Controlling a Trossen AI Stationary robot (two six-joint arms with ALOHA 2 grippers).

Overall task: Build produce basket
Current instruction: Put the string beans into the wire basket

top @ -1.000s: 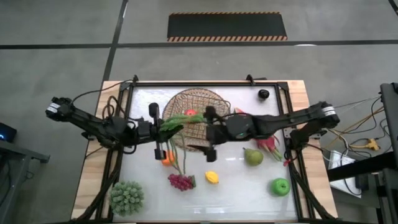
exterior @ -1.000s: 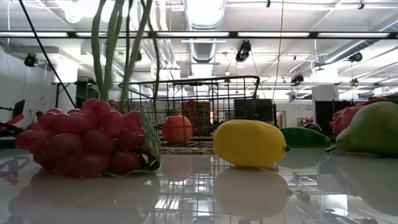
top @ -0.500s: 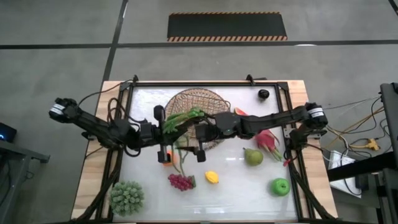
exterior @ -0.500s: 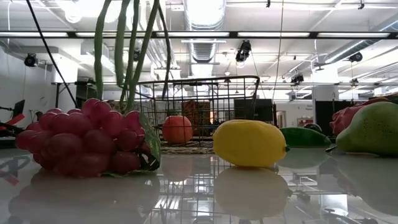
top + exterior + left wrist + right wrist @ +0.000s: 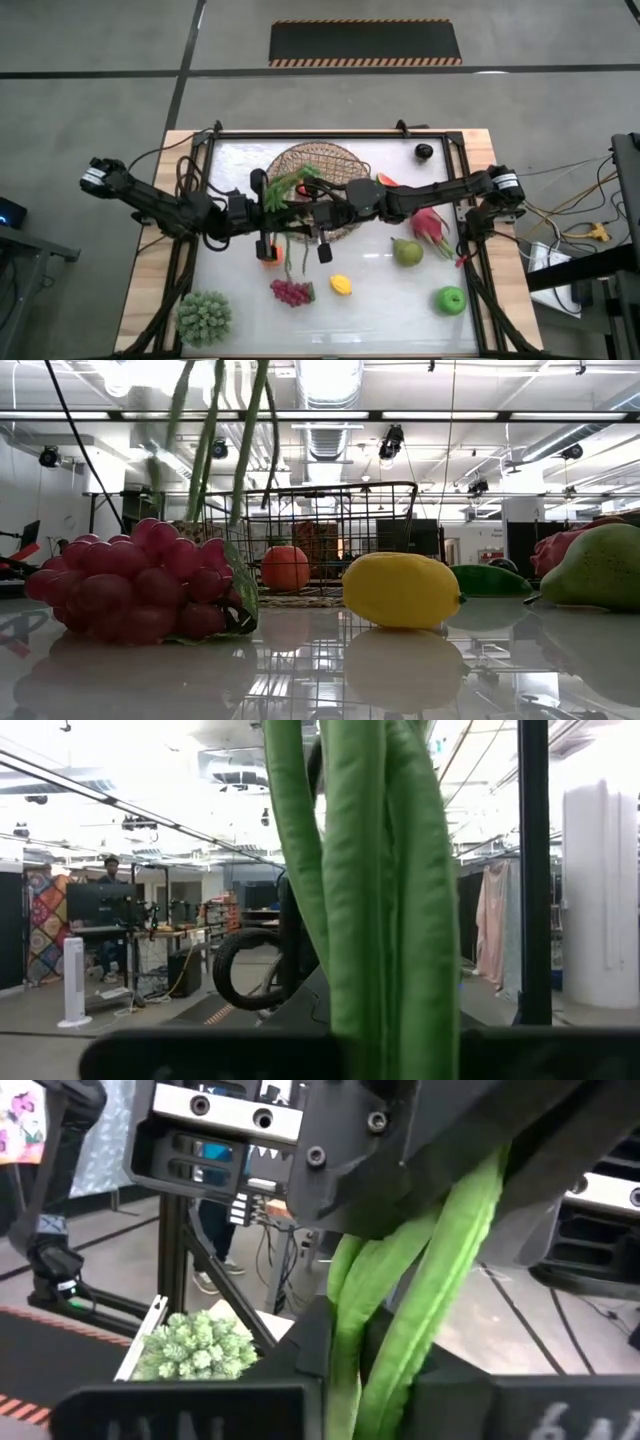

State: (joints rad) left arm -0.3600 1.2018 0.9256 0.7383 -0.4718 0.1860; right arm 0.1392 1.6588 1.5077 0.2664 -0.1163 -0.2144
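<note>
The green stalks (image 5: 290, 205) hang over the near-left rim of the woven basket (image 5: 330, 165), with both grippers shut on them. My left gripper (image 5: 276, 210) comes from the left and my right gripper (image 5: 306, 212) from the right. In the low view the stalks (image 5: 212, 445) slant down behind the purple grapes (image 5: 140, 580). On the table lie an orange (image 5: 268, 254), a lemon (image 5: 341, 285), a pear (image 5: 407, 252), a green apple (image 5: 452, 299), a pink dragon fruit (image 5: 430, 225) and a watermelon slice (image 5: 385, 180). My left gripper pinches the bundle of stalks (image 5: 385, 1010) between its two fingers, coming level from the table's left and lying across them. The stalks stand roughly upright in the hold. Their lower ends (image 5: 288, 262) hang below. My right gripper pinches the same bundle (image 5: 395, 1370) between its two fingers, just beside the left gripper. It comes level from the table's right, across the stalks. The stalks run up past the left gripper's body in the right wrist view.
A green leafy bunch (image 5: 205, 318) sits at the near left corner. A small black object (image 5: 424, 151) lies at the far right. A dark frame (image 5: 330, 135) edges the white table top. A dark wire basket (image 5: 320, 535) shows behind the fruit in the low view.
My right gripper has moved toward the table's left up to the stalks and shut on them. The stalks, still held by my left gripper, have stayed roughly upright.
</note>
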